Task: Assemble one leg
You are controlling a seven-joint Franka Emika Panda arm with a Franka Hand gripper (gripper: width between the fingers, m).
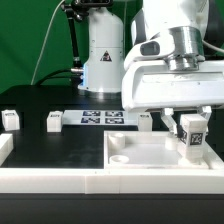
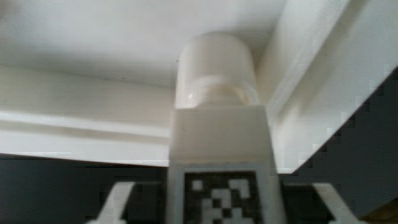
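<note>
Tool point(image 1: 189, 123) holding the leg point(image 1: 194, 143) tight, on the exterior view's right.
Down low at the right side of the white plate point(image 1: 150, 162), on the black table point(image 1: 50, 145).

I can read no words or numbers: only black-and-white square tags, on the leg point(image 1: 193, 137) and, at its nine o'clock, the marker board point(image 1: 102, 118).
</note>
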